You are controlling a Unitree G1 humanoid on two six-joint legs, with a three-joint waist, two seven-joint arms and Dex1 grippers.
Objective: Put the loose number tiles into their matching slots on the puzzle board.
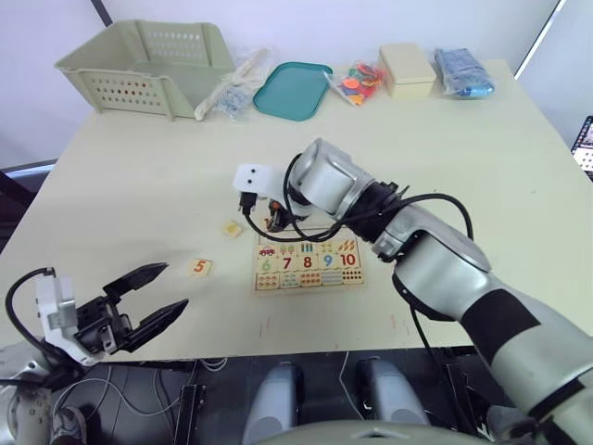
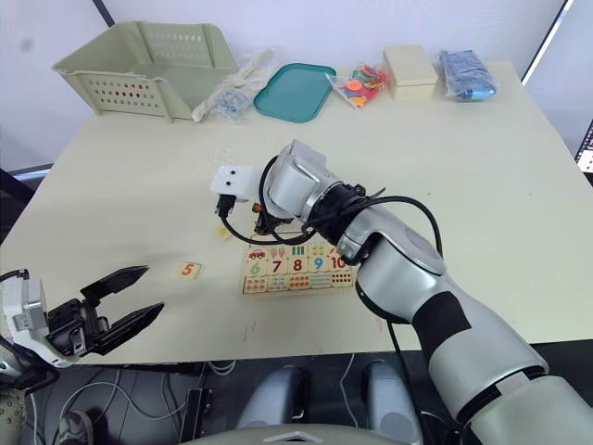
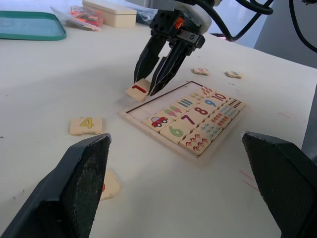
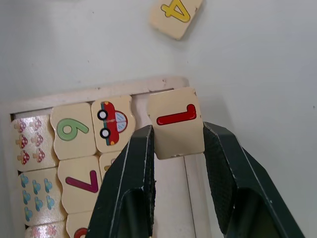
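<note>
- While your right gripper (image 4: 178, 144) pinches the red 1 tile (image 4: 176, 122) between its two fingers, that tile hangs over the left far corner of the puzzle board (image 1: 308, 262), straddling the rim, with part of it off the board.
- You can see the car picture and the 6 just inside that corner, so by my judgement the empty slot for the 1 lies beside the car, further onto the board from where the tile now sits; the coming move turns on that small inward shift.
- Your held tile looks tilted, one edge lower than the other, so level it before lowering or it may catch on the rim.
- Your left gripper (image 1: 139, 304) hangs with its fingers spread wide and empty near the front left edge of the table (image 1: 130, 185), well apart from the board.
- Nearest that left gripper is the 5 tile (image 1: 199, 267); the 4 tile (image 3: 87, 124) lies on the table between it and the board's left far corner.
- Two more tiles (image 3: 217, 73) lie beyond the board, their numerals too small to read.
</note>
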